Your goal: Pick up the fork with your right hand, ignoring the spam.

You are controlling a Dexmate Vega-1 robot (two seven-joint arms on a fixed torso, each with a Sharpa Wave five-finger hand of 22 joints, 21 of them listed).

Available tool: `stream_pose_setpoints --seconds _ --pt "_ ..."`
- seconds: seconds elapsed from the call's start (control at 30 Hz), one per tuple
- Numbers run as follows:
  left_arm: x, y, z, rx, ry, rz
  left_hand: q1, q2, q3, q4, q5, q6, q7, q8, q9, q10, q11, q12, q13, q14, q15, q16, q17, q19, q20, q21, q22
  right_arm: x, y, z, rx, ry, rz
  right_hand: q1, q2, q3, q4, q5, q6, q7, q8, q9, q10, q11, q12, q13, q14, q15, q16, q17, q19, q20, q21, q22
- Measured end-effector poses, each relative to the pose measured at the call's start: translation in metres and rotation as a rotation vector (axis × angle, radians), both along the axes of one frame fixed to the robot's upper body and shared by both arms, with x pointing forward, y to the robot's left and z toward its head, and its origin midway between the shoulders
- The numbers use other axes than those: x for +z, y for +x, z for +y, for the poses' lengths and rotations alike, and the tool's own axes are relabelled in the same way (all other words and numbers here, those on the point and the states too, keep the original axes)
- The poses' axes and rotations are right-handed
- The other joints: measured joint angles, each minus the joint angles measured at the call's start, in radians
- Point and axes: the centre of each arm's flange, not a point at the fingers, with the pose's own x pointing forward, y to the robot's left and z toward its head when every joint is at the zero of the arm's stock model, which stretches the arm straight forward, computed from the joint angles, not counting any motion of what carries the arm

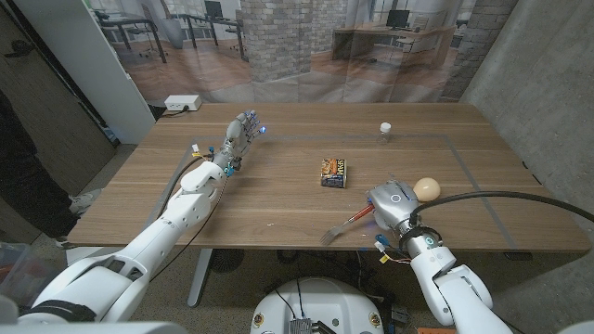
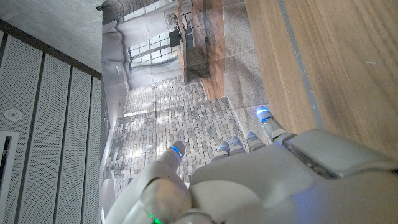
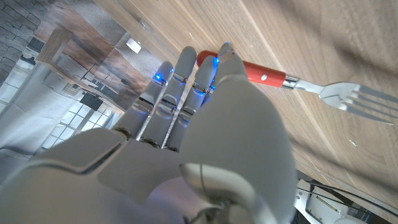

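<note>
Left hand (image 1: 238, 137) is hanging over the far left of the table (image 1: 278, 195), fingers spread apart, holding nothing, well away from the job. Spam (image 1: 334, 172) tin is sitting mid-table, just beyond the fork, to be left alone. Fork (image 1: 346, 224) is held up off the table near the front edge, red handle in the right hand (image 1: 390, 206), tines toward the table edge. Right hand is holding the fork at the handle end; in the right wrist view its fingers (image 3: 186, 81) are closed on the red handle (image 3: 264, 74). Judging it needs thumb and fingers to keep pinching the handle, keeping clear of the tin. Egg-like ball (image 1: 426, 188) is sitting just beside the right hand, riskiest to knock. Small white jar (image 1: 385, 129) is standing far back, no obstacle.
</note>
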Motion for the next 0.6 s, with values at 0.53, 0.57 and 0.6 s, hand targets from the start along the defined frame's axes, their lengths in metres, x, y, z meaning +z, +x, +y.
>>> stream_pose_setpoints --seconds 0.53,0.57,0.6 --pt "-0.001 -0.007 0.003 0.007 -0.003 -0.007 0.0 0.0 0.0 0.0 0.004 0.0 0.0 0.0 0.0 0.0 0.0 0.0 0.0 0.0 0.0 0.0 0.0 0.0 0.0 -0.004 0.0 0.012 -0.005 -0.003 0.019 0.038 -0.06 0.0 0.0 -0.012 0.003 -0.004 0.0 0.0 0.0 0.0 0.002 0.002 0.0 0.009 0.005 -0.006 -0.016 0.014 0.0 0.0 0.012 0.0" --pt "-0.001 -0.008 0.003 0.007 -0.003 -0.007 0.0 0.0 0.0 0.0 0.004 0.0 0.0 0.0 0.0 0.0 0.0 0.0 0.0 0.0 0.0 0.0 0.0 0.0 0.0 -0.007 0.0 0.013 -0.005 -0.003 0.02 0.04 -0.065 0.0 0.0 -0.012 0.003 -0.004 0.0 0.0 0.0 0.0 0.002 0.002 0.0 0.009 0.008 -0.003 -0.016 0.014 0.0 0.0 0.014 0.0" --pt "-0.001 -0.008 0.004 0.008 -0.003 -0.007 0.0 0.0 0.0 0.0 0.004 0.0 0.0 0.0 0.0 0.0 0.0 0.0 0.0 0.0 0.0 0.0 0.0 0.0 0.0 -0.007 0.0 0.014 -0.005 -0.003 0.021 0.041 -0.07 0.0 0.0 -0.012 0.003 -0.004 0.0 0.0 0.0 0.0 0.002 0.002 0.0 0.009 0.008 -0.003 -0.017 0.014 0.0 0.0 0.015 0.0"
